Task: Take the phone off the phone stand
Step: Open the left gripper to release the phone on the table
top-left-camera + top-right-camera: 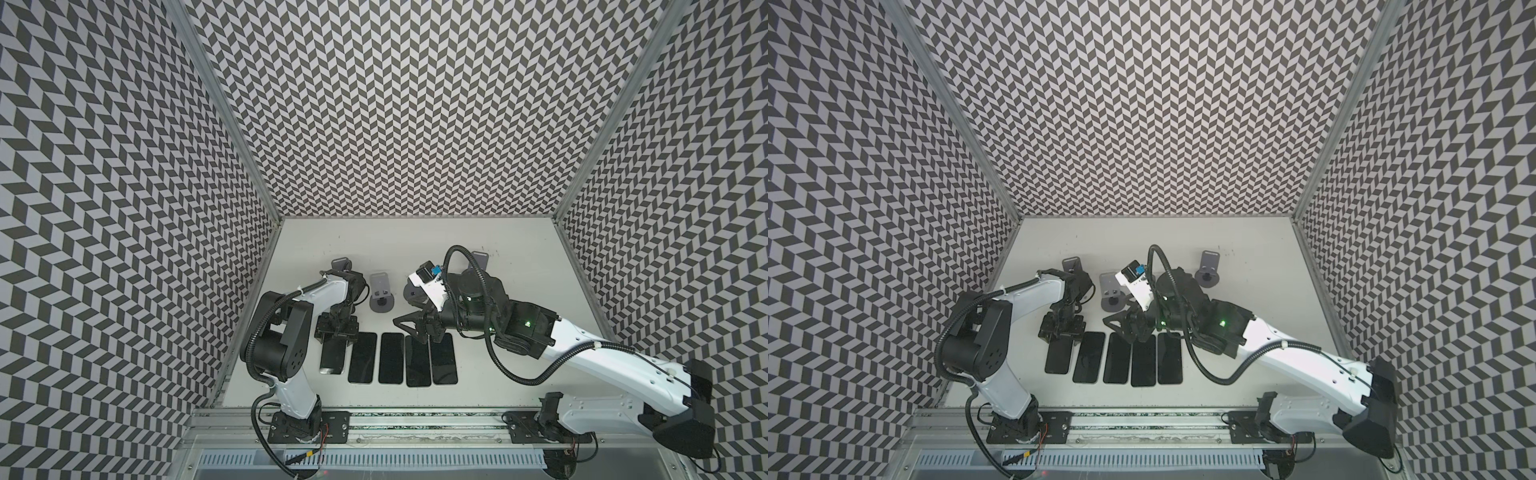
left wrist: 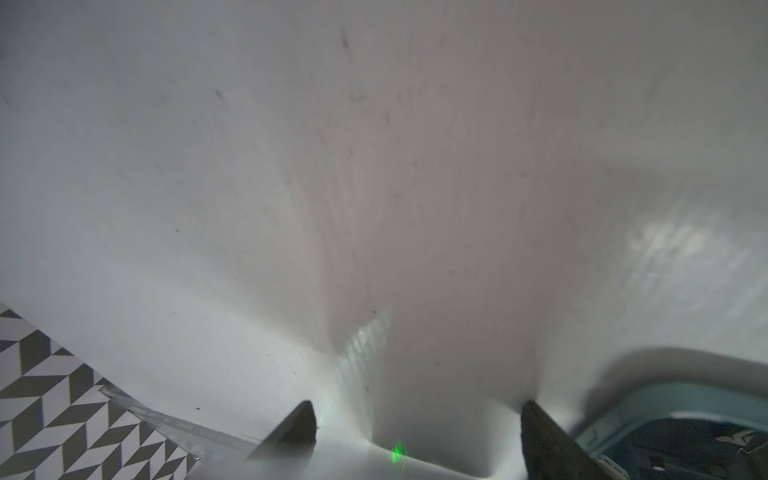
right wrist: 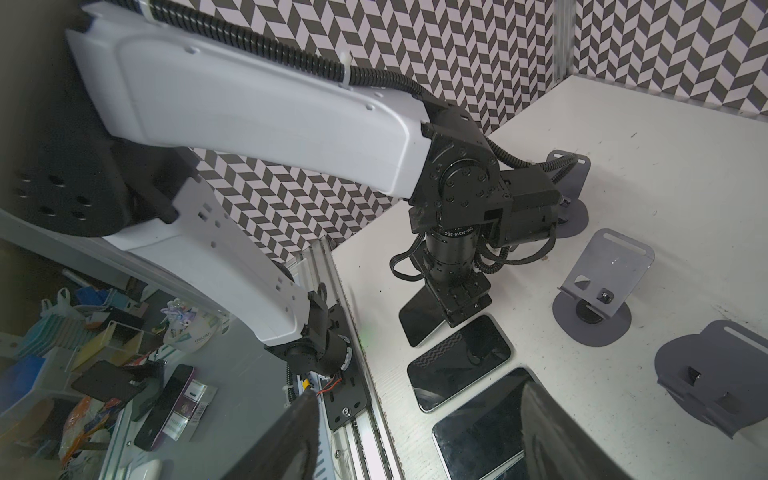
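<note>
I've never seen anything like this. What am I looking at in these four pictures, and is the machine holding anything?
These are two robot arms mounted at the near edge of a white table, inside a booth with patterned walls. Each ends in a two-fingered gripper. Both top views come from two cameras overhead and show nearly the same scene. The other two come from small cameras on the wrists, looking along the fingers. Five phones lie flat in a row. Behind them are grey phone stands; those in view are empty. The left gripper is down at the far end of the leftmost phone, the right gripper near the fourth. Both have their fingers apart and hold nothing.
</note>
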Available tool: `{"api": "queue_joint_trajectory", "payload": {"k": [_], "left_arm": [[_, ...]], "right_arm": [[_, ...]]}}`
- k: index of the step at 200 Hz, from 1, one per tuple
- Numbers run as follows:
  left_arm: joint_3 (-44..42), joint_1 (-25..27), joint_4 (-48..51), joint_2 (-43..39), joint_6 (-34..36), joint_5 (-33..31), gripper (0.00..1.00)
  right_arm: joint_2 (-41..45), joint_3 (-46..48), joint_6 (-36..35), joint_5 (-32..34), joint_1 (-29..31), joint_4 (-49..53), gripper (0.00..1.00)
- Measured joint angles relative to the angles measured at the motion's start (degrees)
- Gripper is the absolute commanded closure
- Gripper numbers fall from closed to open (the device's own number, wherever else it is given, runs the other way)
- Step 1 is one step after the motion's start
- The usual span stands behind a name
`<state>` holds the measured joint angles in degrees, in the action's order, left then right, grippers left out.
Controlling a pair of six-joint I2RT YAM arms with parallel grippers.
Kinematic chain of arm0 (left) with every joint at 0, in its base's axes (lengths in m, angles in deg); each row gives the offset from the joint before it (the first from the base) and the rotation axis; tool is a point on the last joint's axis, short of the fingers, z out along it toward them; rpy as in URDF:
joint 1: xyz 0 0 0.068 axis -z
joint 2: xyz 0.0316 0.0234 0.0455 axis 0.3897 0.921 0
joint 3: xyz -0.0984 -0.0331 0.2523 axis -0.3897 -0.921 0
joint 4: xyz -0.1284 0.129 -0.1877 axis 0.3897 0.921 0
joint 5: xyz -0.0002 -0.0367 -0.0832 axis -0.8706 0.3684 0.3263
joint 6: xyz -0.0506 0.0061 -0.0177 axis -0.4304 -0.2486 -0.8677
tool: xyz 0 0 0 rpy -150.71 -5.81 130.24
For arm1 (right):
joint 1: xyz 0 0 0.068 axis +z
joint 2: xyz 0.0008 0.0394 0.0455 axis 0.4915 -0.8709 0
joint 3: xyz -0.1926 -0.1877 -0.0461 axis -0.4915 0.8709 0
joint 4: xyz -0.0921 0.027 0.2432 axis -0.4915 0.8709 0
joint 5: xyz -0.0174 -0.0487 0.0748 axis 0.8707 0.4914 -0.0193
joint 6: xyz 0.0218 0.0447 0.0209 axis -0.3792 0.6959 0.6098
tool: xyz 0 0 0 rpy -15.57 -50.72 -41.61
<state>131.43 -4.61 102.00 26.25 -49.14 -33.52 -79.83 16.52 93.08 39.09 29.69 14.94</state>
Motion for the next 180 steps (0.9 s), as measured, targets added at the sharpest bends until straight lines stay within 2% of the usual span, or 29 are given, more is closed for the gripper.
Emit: {"api": "queue_joint_trajectory", "payload": {"k": [85,138,180], "left_arm": [[0.0,0.0,0.1,0.1,0.3,0.5,0.19],[0.0,-0.9,0.3,-0.3,0.5,0.8,0.15],[0.0,-1.9,0.1,-3.6,0.5,0.8,0.14]], "right_arm": [[0.0,0.5,0.3,-0.2,0.0,-0.5,0.26],[0.0,0.5,0.8,0.4,0.0,-0.3,0.24],[-0.3,-0.2,1.9,2.0,0.0,1.4,0.23]]}}
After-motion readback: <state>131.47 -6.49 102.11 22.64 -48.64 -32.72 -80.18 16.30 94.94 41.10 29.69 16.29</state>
